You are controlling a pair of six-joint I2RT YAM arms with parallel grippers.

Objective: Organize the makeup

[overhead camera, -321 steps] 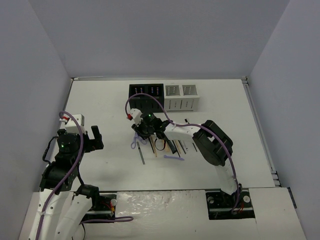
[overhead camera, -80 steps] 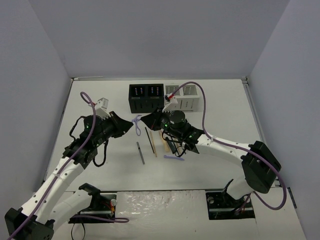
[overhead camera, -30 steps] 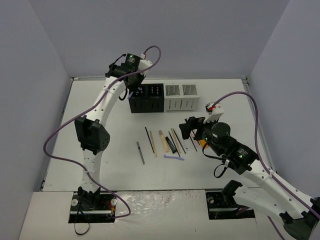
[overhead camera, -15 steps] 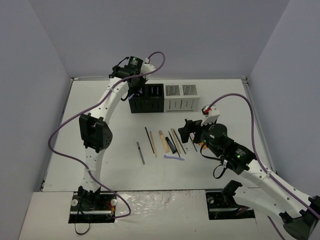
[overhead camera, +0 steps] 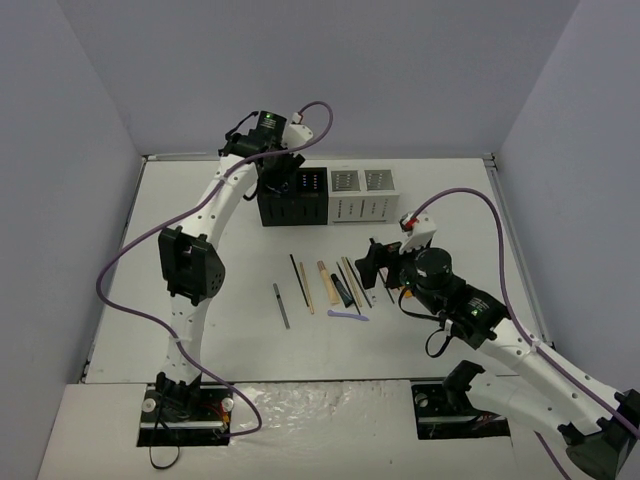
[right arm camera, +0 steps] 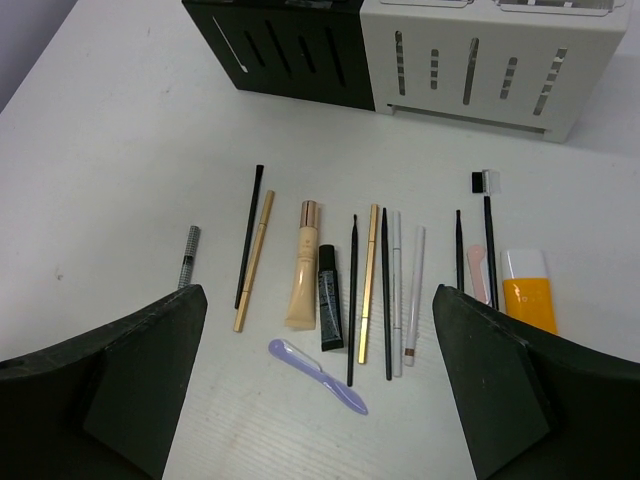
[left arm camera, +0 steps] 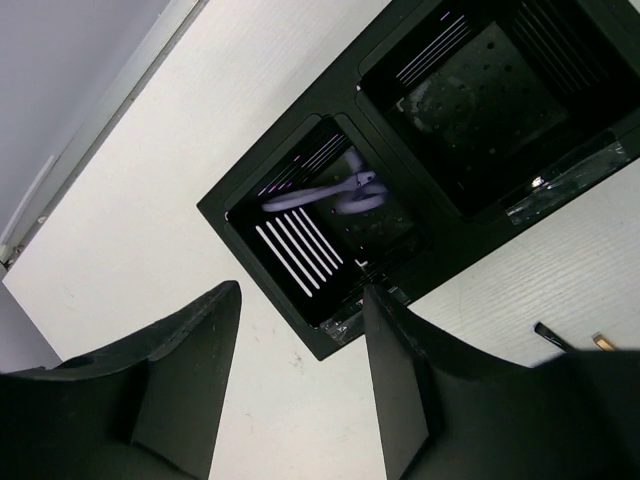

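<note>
- Left gripper [left arm camera: 300,292]: I read its jaws as wide apart and empty, hanging above the black organizer [left arm camera: 325,335] by the far edge of the table [right arm camera: 90,150], left of centre.
- Lilac scissors [left arm camera: 335,190]: they lie inside the organizer's left compartment, clear of the fingers. I judge that item stowed.
- Right gripper [overhead camera: 380,262]: it is spread wide with nothing between the jaws, poised over the row of loose makeup at mid-table.
- Unsorted items: a black pencil [right arm camera: 247,235], gold pencil [right arm camera: 253,260], tan tube [right arm camera: 303,265], small black tube [right arm camera: 329,297], lilac tool [right arm camera: 318,375] and orange tube [right arm camera: 529,290], with more thin sticks between. The white organizer [right arm camera: 480,70] sits beside the black one along the far edge.
- Risk one: the sticks lie nearly touching, so wide jaws closing could take two at once or flick a neighbour aside.
- Risk two: the pencils are thin and flat on the surface. A shallow descent would slip off them, and a deep one would jam the fingertips against the table.
- Risk three: lifting my left arm carelessly could clip the organizer rim and shove the box.
</note>
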